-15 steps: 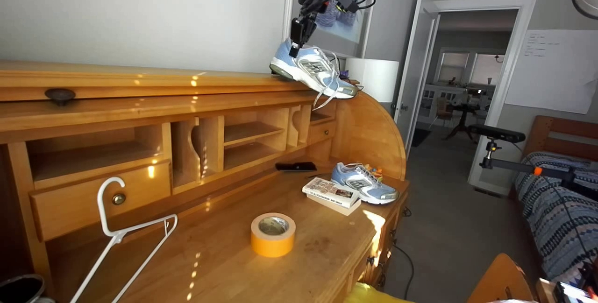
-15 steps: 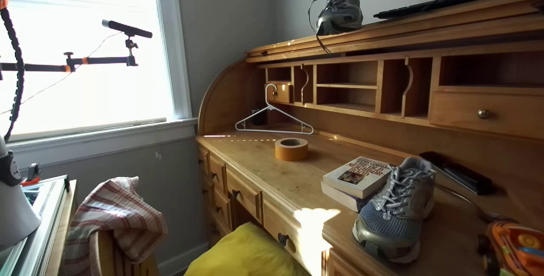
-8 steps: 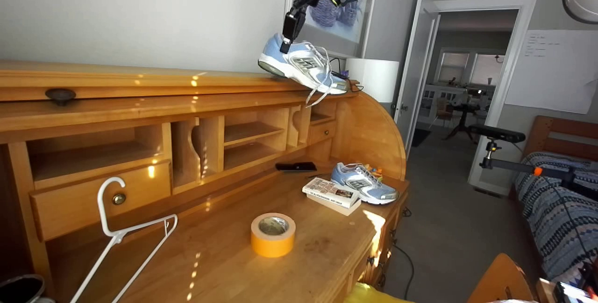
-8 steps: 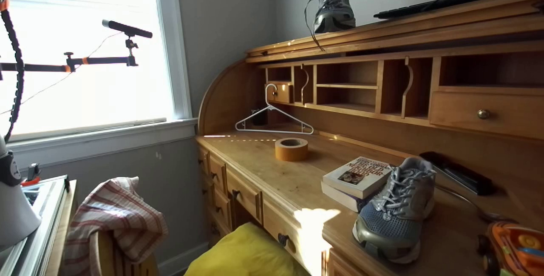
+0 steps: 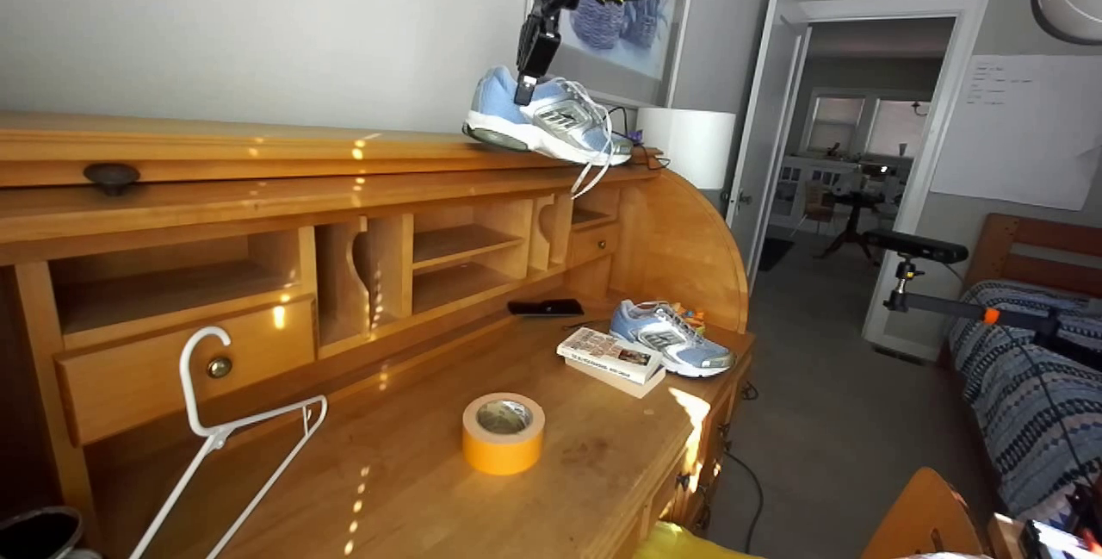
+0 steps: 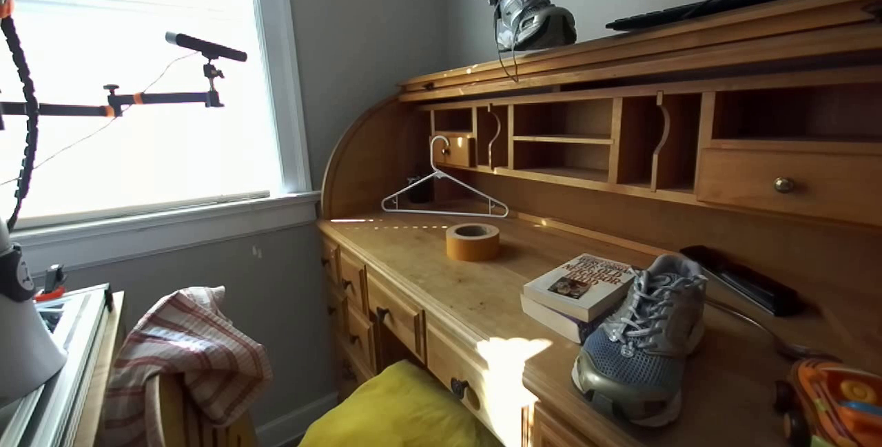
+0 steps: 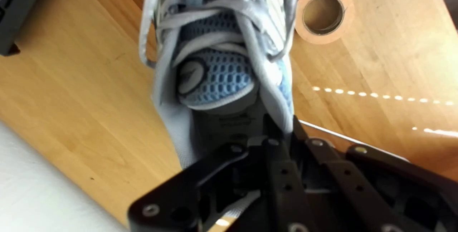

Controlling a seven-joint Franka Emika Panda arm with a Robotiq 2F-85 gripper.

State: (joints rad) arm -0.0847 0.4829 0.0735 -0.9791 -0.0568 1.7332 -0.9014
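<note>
The fingers (image 7: 282, 167) pinch one side of the collar of a blue running shoe (image 7: 220, 73) on or just above the desk's top ledge (image 5: 215, 132), so good handling likely calls for a firm, unhurried hold with the sole level and the loose lace (image 7: 148, 6) not caught beneath it.

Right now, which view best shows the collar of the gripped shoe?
Wrist view: it looks down into the shoe, with the gripper pinching the collar. An exterior view shows its side, collar edge-on; an exterior view shows its toe, collar hard to make out.
</note>
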